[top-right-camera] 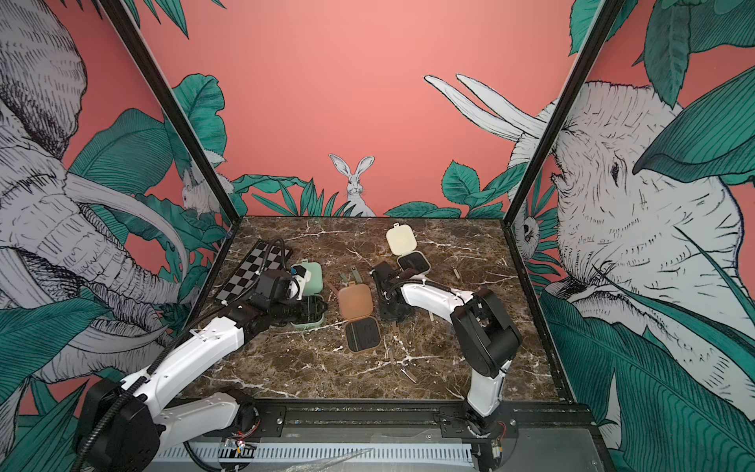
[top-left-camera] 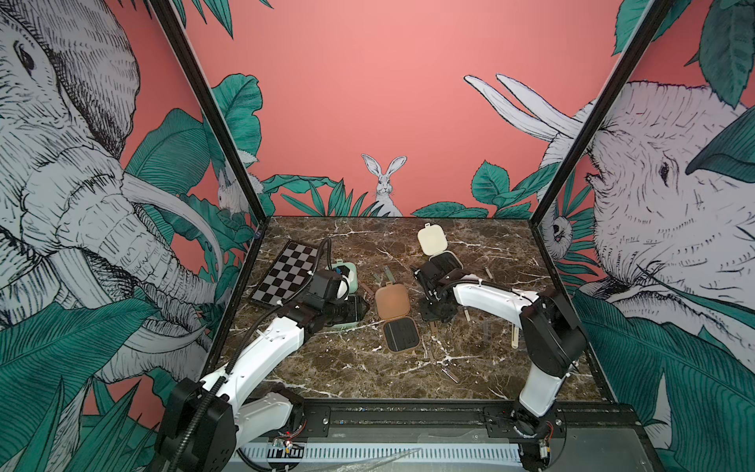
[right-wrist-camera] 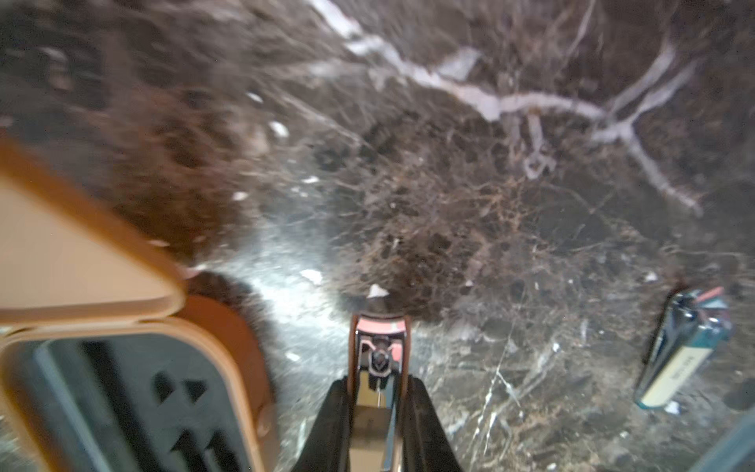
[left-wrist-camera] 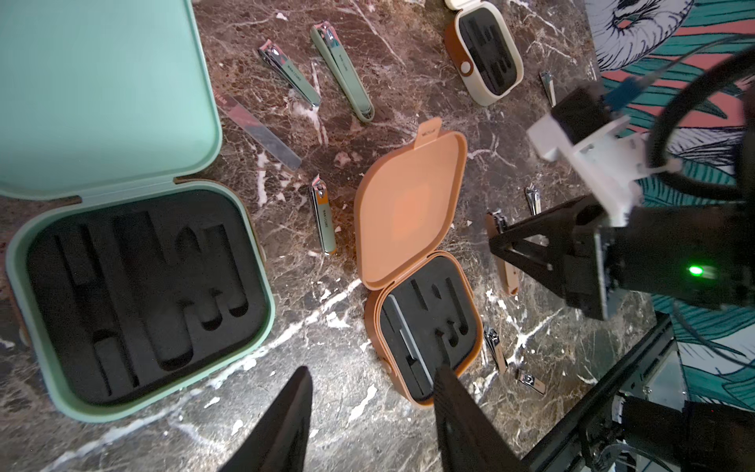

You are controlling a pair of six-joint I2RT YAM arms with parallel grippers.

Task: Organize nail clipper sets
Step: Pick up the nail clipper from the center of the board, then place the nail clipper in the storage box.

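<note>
Toward the front of the worktop [top-left-camera: 347, 367], the open brown case [top-left-camera: 393, 304] lies centre. Just right of it, the right claw [right-wrist-camera: 378, 384] clamps a brown nail clipper [right-wrist-camera: 378, 347]. Farther left, the left claw [left-wrist-camera: 372, 370] hangs spread and empty by the open mint case [left-wrist-camera: 102, 102]; the cream case [top-left-camera: 433, 241] lies open farthest back.

White-shelled arms [top-left-camera: 278, 339], black joints [top-left-camera: 551, 327], ribbed black cables [top-left-camera: 199, 419], tapered black fingers [left-wrist-camera: 286, 425]

On the desk [top-left-camera: 347, 359], the middle case [top-left-camera: 393, 302] lies open. Left of it sits the left case [top-right-camera: 312, 280], with the checkerboard [top-left-camera: 286, 271] beyond. The far case [top-left-camera: 432, 241] lies behind it, rightward. Two clippers [top-left-camera: 392, 277] lie just behind it, and a third clipper [right-wrist-camera: 378, 347] just right, gripped in the right pincer [right-wrist-camera: 378, 386].
</note>
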